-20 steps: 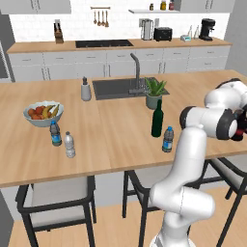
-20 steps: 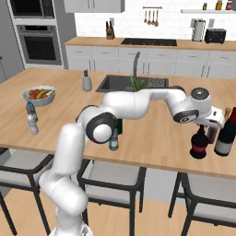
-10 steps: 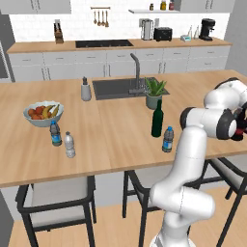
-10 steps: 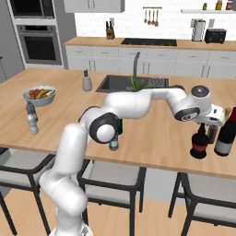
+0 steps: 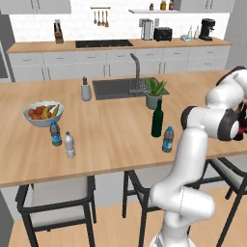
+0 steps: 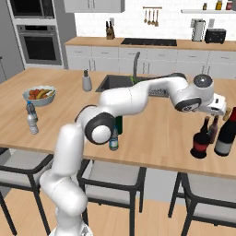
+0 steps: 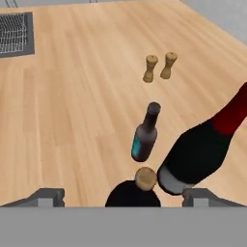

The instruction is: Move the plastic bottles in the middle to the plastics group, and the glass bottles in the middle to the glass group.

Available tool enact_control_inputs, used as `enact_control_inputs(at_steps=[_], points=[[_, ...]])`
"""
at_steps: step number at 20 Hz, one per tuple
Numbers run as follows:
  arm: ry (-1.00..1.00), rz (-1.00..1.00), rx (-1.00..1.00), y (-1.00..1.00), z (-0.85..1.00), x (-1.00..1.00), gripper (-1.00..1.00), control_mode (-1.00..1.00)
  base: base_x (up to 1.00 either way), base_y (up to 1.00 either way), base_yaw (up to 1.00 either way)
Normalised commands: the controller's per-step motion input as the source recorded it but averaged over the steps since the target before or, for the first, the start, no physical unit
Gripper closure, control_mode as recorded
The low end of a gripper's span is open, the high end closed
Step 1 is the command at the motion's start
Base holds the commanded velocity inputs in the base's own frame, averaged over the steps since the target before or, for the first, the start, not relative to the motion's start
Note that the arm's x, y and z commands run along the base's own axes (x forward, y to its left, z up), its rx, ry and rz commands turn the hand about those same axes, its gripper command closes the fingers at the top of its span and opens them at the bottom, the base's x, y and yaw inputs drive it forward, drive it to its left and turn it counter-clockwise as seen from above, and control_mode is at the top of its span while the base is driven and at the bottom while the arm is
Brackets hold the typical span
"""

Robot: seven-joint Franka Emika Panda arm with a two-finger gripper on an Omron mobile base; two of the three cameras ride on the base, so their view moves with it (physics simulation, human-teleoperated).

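Island counter (image 5: 120, 130), fruit bowl (image 5: 42, 114)

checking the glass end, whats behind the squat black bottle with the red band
In the right base view, a slim dark bottle stands right behind the squat bottle, partly covered by it. A taller red-necked bottle stands beside them. The slim bottle's base is hidden.

We see the green wine bottle (image 5: 157, 118) upright on the tabletop (image 5: 111, 130), the small blue-labelled bottle (image 5: 168, 139) just beside it. Well apart, near the fruit bowl (image 5: 42, 113), stand the two small water bottles (image 5: 62, 139).
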Motion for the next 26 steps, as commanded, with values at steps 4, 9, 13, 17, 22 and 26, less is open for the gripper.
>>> enact_control_inputs(at_steps=[4, 9, 13, 17, 22, 26], points=[[-0.23, 0.00, -0.14, 0.39, 0.67, -0.35, -1.00, -1.00, 0.00, 0.00, 0.00], [-0.12, 0.00, -0.06, 0.72, 0.24, -0.45, -1.00, -1.00, 0.00, 0.00, 0.00], [-0.01, 0.00, -0.01, 1.00, 0.07, -0.24, -1.00, -1.00, 0.00, 0.00, 0.00], [0.00, 0.00, 0.00, 0.99, 0.14, -0.22, -1.00, -1.00, 0.00, 0.00, 0.00], [0.05, 0.00, 0.00, 0.98, 0.31, -0.03, -1.00, -1.00, 0.00, 0.00, 0.00], [0.12, 0.00, 0.00, 0.92, 0.33, -0.04, -1.00, -1.00, 0.00, 0.00, 0.00]])
